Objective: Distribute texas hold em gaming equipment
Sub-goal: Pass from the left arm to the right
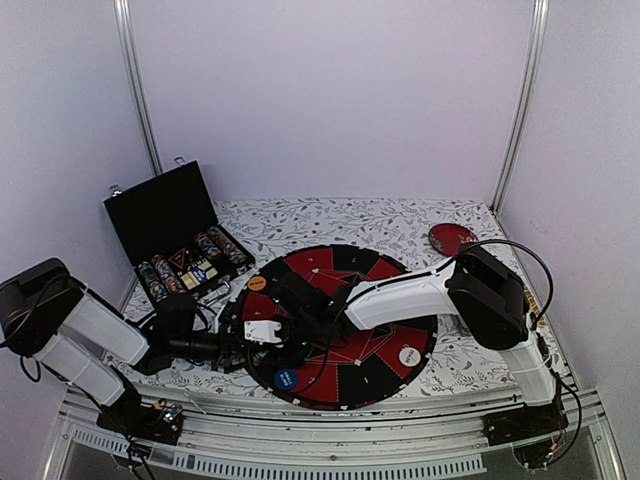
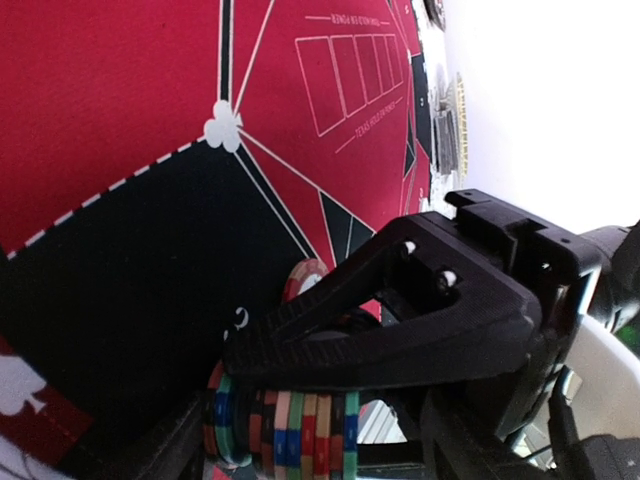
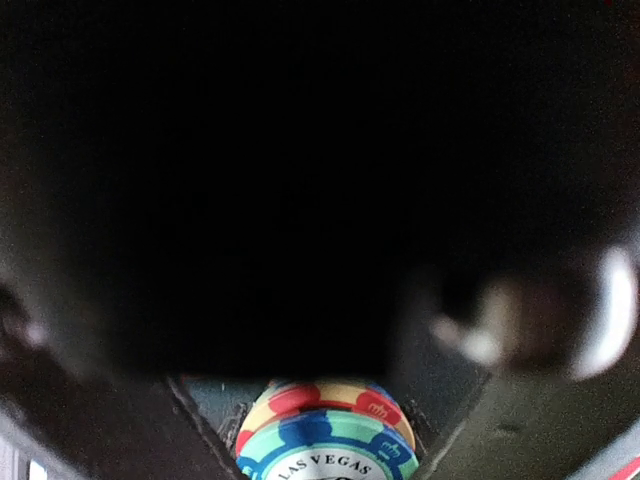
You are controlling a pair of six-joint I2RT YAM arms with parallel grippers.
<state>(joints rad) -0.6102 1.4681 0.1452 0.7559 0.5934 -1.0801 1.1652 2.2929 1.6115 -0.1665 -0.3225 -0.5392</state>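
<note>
Chips (image 2: 282,432) stand on edge in a short row at the left edge of the mat (image 1: 320,262), rims banded green, red, blue and cream.

Left wrist view shows the row side-on, with a black ribbed finger (image 2: 340,345) of the right gripper (image 3: 325,425) lying along its top. Right wrist view shows the end chip's printed face, lettered LAS VEGAS, wedged between two dark fingers: the right gripper is clamped on the chips.

Top view alone shows the whole round red-and-black mat. White disc (image 1: 410,355), blue disc (image 1: 286,378) and orange disc (image 1: 257,283) lie flat on it. An open black case (image 1: 165,215) holds further chips.

Left gripper (image 1: 240,342) sits just beside the right. Whether its jaws are apart cannot be told.
</note>
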